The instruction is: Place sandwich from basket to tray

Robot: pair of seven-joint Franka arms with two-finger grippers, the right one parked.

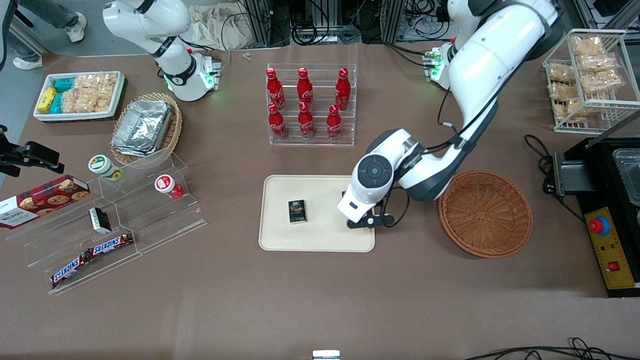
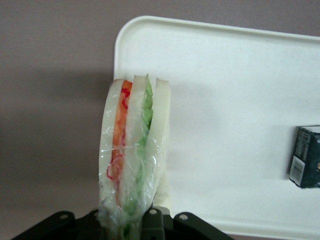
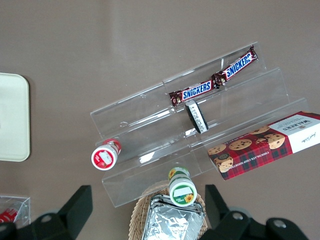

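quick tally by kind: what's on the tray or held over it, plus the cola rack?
Sandwich: 1, held in the tool over the tray's edge nearest the basket, which is empty
Black box: 1, on the tray
Cola bottles: 6, in the clear rack
Total: 8

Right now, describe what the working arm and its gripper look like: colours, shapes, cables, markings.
The left arm is glossy white with rounded, bulbous links and dark grey joint bands. A round dark grey cap with a ring pattern sits on its wrist. A thin black cable runs along it. Its base glows green. The gripper, over the tray, has a white body and black fingers.
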